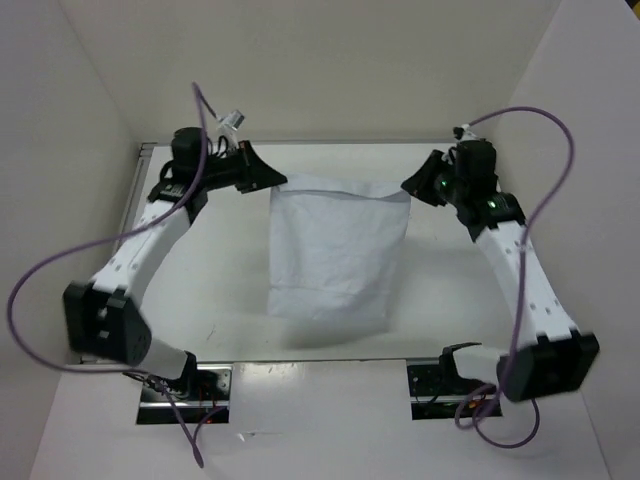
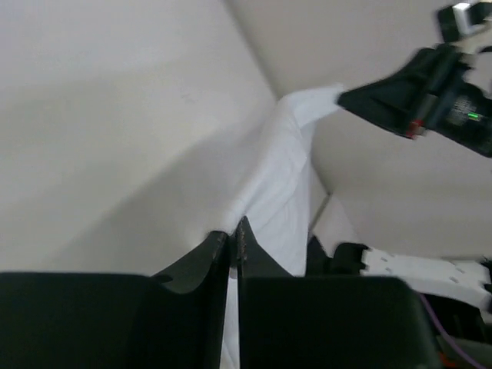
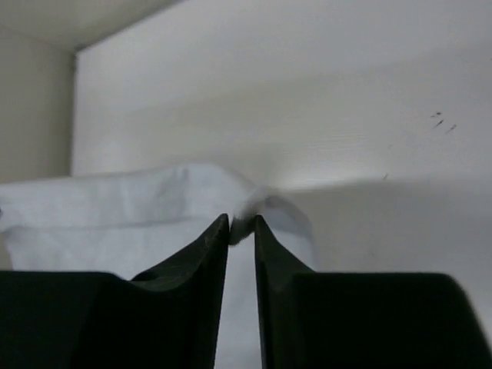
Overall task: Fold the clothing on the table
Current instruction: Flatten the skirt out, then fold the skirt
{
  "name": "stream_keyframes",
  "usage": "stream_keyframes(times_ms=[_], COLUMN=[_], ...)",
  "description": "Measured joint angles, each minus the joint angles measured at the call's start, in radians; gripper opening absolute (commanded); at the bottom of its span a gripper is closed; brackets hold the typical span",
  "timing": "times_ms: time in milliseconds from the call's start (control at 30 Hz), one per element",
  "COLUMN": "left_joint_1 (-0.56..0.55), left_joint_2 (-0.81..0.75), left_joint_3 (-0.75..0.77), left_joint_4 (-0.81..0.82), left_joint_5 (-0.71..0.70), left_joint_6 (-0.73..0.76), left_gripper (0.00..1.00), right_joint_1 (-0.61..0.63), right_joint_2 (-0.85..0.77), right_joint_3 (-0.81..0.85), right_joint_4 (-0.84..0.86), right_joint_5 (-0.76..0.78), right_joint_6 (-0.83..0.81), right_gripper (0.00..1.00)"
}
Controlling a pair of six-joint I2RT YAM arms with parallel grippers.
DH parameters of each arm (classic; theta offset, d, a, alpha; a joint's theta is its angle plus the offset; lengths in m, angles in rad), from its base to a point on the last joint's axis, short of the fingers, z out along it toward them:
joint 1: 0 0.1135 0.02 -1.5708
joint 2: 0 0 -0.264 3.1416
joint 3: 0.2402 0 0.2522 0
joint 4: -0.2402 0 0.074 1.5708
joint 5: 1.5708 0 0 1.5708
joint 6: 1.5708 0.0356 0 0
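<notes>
Both arms are stretched toward 12 o'clock, with elbows bowed outward. The clothing (image 1: 335, 255) hangs between the grippers above the centre of the table (image 1: 215, 290). Its 11 o'clock corner is clamped in the left gripper (image 1: 281, 181). Its 1 o'clock corner is pinched between the narrowly parted jaws of the right gripper (image 1: 407, 187).
</notes>
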Motion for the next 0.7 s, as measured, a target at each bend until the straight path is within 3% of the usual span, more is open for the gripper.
stream_keyframes(times_ms=[67, 100, 133, 200, 233, 300, 467, 700], left_joint_1=[0.012, 0.023, 0.036, 0.067, 0.082, 0.105, 0.123, -0.019], left_joint_2=[0.212, 0.310, 0.404, 0.560, 0.620, 0.683, 0.630, 0.373], left_joint_3=[0.041, 0.070, 0.103, 0.169, 0.197, 0.229, 0.184, -0.147], left_joint_4=[0.011, 0.011, 0.019, 0.035, 0.047, 0.062, 0.105, 0.036], left_joint_5=[-0.035, -0.042, -0.045, -0.040, -0.037, -0.034, -0.024, -0.033], left_joint_6=[0.001, -0.004, -0.012, -0.050, -0.065, -0.101, -0.100, 0.005], left_gripper=[0.29, 0.40, 0.43, 0.49, 0.52, 0.56, 0.56, 0.56], right_joint_1=[-0.011, -0.018, -0.025, -0.036, -0.040, -0.040, 0.001, 0.038], right_joint_2=[0.159, 0.226, 0.296, 0.401, 0.436, 0.453, 0.357, 0.085], right_joint_3=[0.004, 0.009, 0.016, 0.041, 0.056, 0.070, 0.069, -0.157], right_joint_4=[0.055, 0.076, 0.096, 0.109, 0.111, 0.111, 0.097, -0.013], right_joint_5=[-0.006, -0.008, -0.010, -0.010, -0.010, -0.007, 0.031, 0.064], right_joint_6=[-0.011, -0.014, -0.018, -0.027, -0.032, -0.042, -0.052, 0.037], right_gripper=[0.31, 0.36, 0.42, 0.44, 0.51, 0.53, 0.55, 0.55])
